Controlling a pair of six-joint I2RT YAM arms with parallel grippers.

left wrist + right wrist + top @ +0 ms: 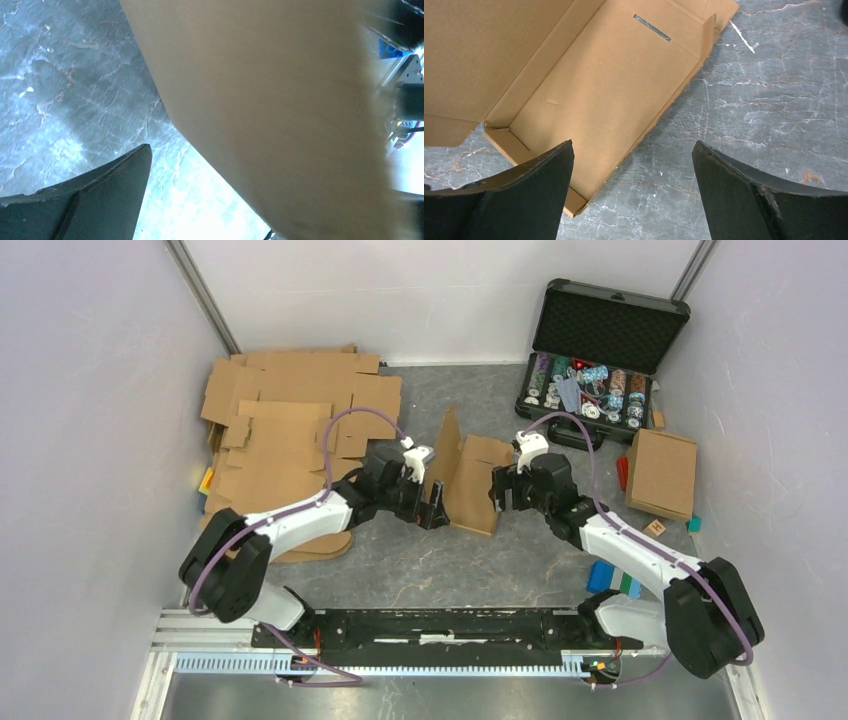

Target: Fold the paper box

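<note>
The paper box [470,475] is a brown cardboard blank lying in the middle of the table, with its left panel raised upright and its base flat. My left gripper [432,502] is at the near left corner of the box. In the left wrist view one dark finger [100,195] shows far to the left, and the blurred cardboard panel [270,110] fills the right and hides the other finger. My right gripper [631,150] stands open just above the box's near right edge, nothing between its fingers. The box's inside [614,80], with a slot, lies ahead of it.
A pile of flat cardboard blanks [290,410] lies at the back left. An open black case of poker chips [600,370] stands at the back right, with a folded box [662,472] in front of it. Blue blocks [610,578] lie by the right arm.
</note>
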